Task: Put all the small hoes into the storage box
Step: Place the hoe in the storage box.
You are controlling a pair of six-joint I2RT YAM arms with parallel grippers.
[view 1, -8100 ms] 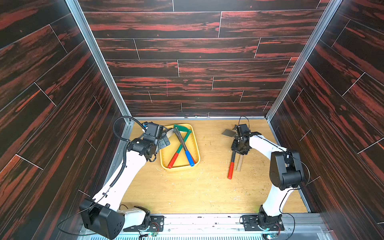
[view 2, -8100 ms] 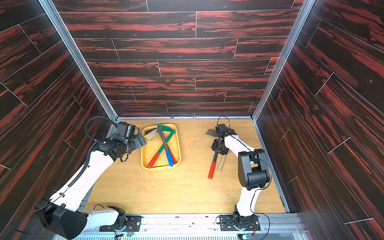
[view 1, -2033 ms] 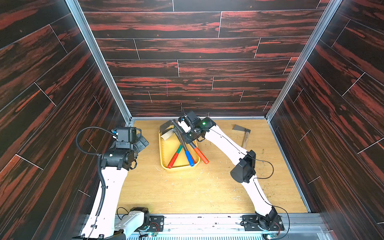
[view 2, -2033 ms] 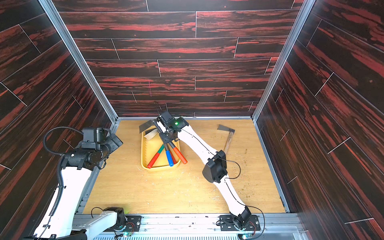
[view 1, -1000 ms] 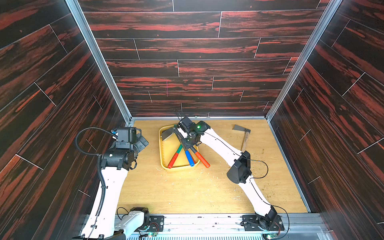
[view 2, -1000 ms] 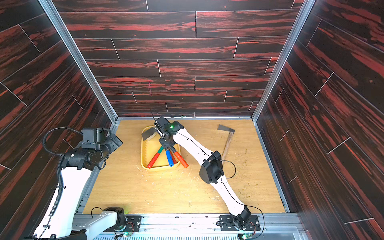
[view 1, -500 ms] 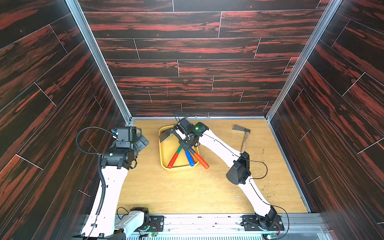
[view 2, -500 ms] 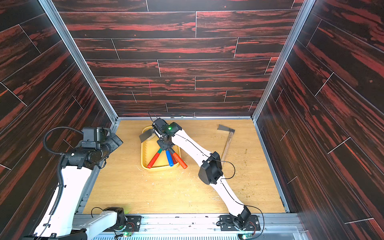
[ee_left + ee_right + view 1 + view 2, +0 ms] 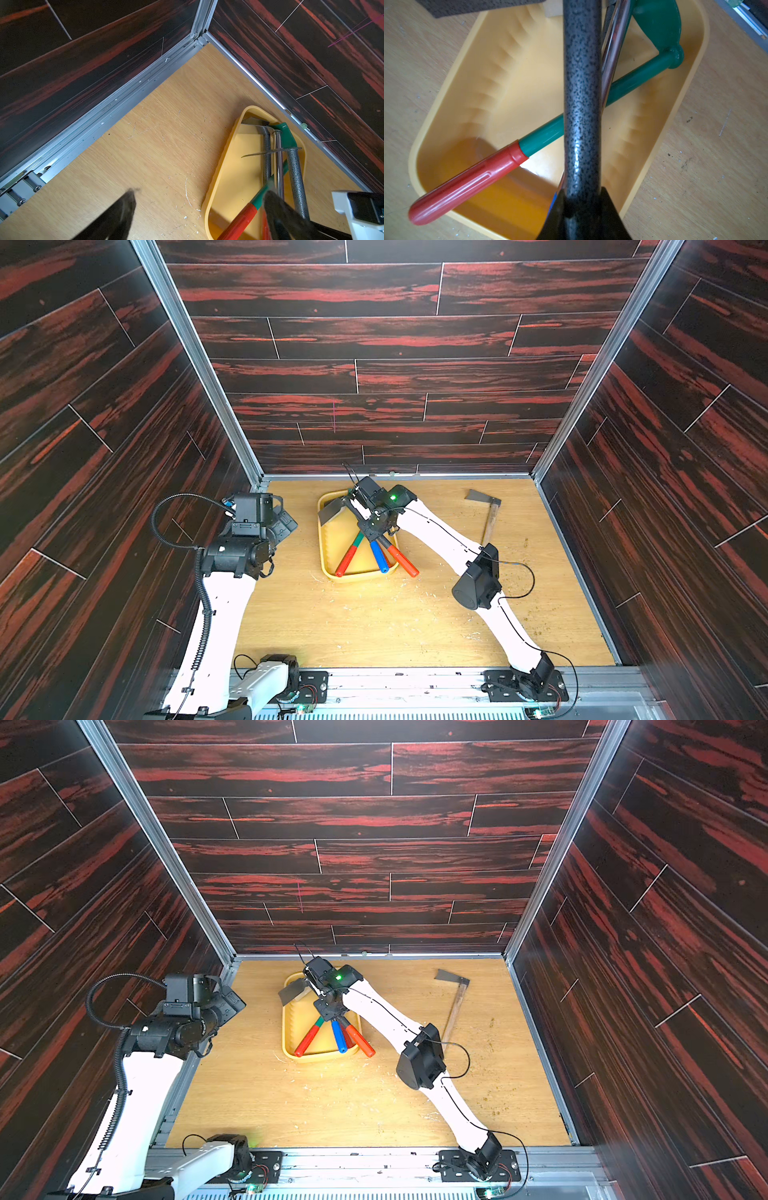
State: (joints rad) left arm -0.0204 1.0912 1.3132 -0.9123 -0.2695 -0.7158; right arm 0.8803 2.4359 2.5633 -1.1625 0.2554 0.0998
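Note:
The small hoe has a speckled grey shaft, a dark blade and an orange-red grip. My right gripper is shut on its shaft. It lies slantwise over the yellow storage box. The blade sits over the far left corner and the grip pokes past the near right rim. Whether it rests on the tools below I cannot tell. My left gripper hangs open and empty, left of the box.
Inside the box lie a green hoe with a red grip and a chrome-shafted tool with a blue grip. A wooden-handled hoe lies at the back right. The walls stand close behind the box and beside the left arm.
My right gripper has carried the small hoe well to the left over the box, so the blade now reaches the far left corner. The left arm has moved up and away from the box.

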